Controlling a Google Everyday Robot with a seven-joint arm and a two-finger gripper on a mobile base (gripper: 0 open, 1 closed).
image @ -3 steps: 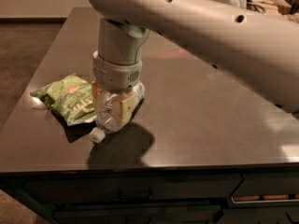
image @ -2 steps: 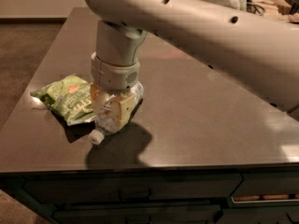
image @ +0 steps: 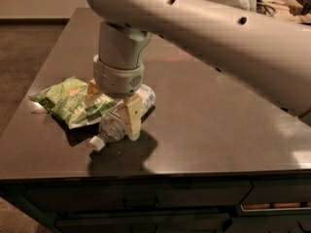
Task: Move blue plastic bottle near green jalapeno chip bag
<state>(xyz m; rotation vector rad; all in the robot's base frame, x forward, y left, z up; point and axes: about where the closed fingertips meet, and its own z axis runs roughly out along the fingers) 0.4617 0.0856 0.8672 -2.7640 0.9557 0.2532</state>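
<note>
The blue plastic bottle lies on its side on the dark table. Its white cap points to the front left and its labelled end to the back right. The green jalapeno chip bag lies flat just left of the bottle and touches it. My gripper hangs straight down over the bottle, with one finger at the bottle's right side and the other over the bag's edge. The fingers stand apart and the bottle rests on the table.
The table's front edge runs just in front of the bottle, with drawers below it. My large arm spans the upper right. Clutter sits on a far surface at the top right.
My arm and wrist have barely moved. The bottle has stayed in the same spot beside the bag.
</note>
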